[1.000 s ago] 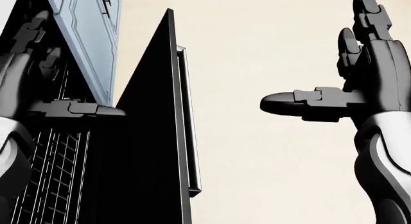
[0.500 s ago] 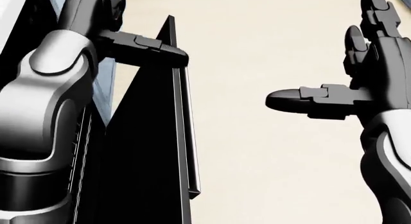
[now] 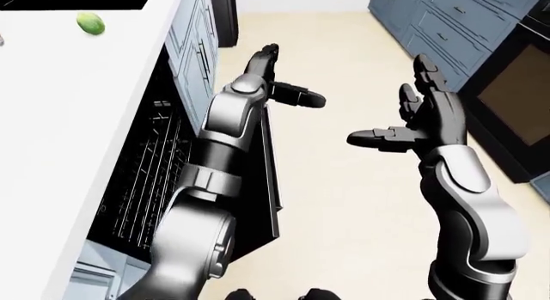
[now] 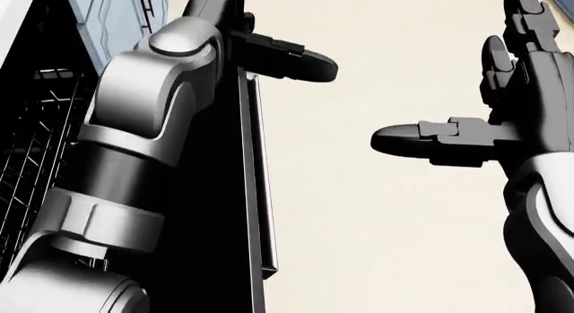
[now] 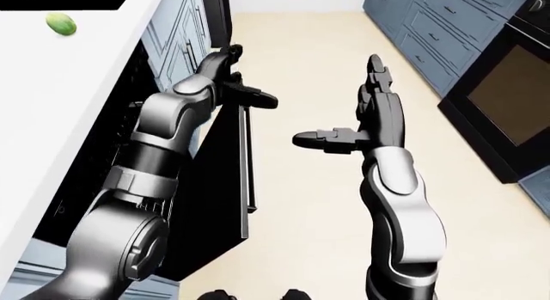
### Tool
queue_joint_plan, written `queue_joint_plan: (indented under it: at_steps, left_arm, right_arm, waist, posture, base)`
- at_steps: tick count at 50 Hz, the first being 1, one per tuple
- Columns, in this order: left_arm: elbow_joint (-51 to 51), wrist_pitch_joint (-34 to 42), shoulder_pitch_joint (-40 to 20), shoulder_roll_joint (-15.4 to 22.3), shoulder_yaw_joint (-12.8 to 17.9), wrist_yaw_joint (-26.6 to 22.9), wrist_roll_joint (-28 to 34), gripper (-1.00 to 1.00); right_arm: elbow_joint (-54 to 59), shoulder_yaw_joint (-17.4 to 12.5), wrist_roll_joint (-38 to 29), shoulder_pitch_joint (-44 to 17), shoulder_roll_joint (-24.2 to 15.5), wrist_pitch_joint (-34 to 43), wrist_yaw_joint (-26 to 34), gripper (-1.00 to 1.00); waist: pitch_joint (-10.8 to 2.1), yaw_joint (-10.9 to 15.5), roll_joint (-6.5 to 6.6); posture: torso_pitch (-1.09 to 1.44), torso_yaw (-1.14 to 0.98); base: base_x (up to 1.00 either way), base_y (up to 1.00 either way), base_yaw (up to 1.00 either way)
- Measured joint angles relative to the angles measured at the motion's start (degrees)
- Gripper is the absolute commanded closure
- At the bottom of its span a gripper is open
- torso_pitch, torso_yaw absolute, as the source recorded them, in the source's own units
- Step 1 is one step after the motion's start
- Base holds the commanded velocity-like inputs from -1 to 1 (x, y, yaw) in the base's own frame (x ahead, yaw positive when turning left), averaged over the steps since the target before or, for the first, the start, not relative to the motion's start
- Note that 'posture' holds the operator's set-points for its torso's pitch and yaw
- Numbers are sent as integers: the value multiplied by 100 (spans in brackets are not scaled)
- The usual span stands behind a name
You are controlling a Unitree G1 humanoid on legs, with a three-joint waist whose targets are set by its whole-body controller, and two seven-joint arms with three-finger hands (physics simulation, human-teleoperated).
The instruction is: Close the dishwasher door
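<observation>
While you look down from the robot's head, the black dishwasher door (image 5: 225, 184) stands partly open, tilted away from the cabinet run on the left side of each eye view, with its silver bar handle (image 5: 247, 159) running down the door's outer face. Behind the door, the dark dishwasher cavity shows a wire rack (image 3: 146, 177) at the left of the left-eye view.

Your left hand (image 3: 276, 81) reaches over the door's top edge, in the upper middle of the left-eye view. Its fingers are spread, not clenched, and grasp nothing; one black finger (image 4: 291, 57) points right across the top of the handle in the head view. Whether the palm touches the door edge cannot be told. The silver and grey left arm (image 3: 206, 184) crosses the door from the bottom left.

Your right hand (image 3: 421, 116) hovers over the cream floor (image 3: 343, 203), well apart from the door, at the right of centre. It is released and flat, two fingers pointing up the frame and the thumb (image 4: 431, 139) pointing left toward the door.

A white countertop (image 3: 60, 119) fills the left side of the left-eye view, with a small green round fruit (image 3: 90, 23) on it at the upper left. Blue-grey cabinet fronts (image 3: 196, 42) sit beside the dishwasher, and more blue-grey drawers (image 3: 447, 23) and a black oven (image 3: 516, 94) line the right edge.
</observation>
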Motion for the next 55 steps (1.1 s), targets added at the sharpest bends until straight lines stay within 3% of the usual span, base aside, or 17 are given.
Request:
queue_joint_plan:
  at_steps: [11,28,36,55]
  left_arm:
    - [439,523,-237,-221,-28,90,-571,-100]
    - [1811,193,-674,-566,1,169,-915,-100]
    - [2321,-137,-659,-774,24,249,-1028,-100]
    - [2846,-825,-40,-1271,8,460,-1267,-100]
  right_arm:
    - [-117,-63,48,-47,-27,115,-7,-100]
    - [35,-234,163,-209,-223,90,-73,-100]
    - [-76,-414,423,-337,-340,286,-181,-100]
    - [-377,-486,900,-365,-499,536,-445,-100]
  waist:
    - [-7,-14,-24]
    - [-45,-4,-87]
    - [-45,-9,-112]
    - [-72,-4,-157]
  posture:
    - [94,0]
    - [94,0]
    - [94,0]
    - [94,0]
  base:
    - [0,0,0]
    - [0,0,0]
    - [0,0,0]
    - [0,0,0]
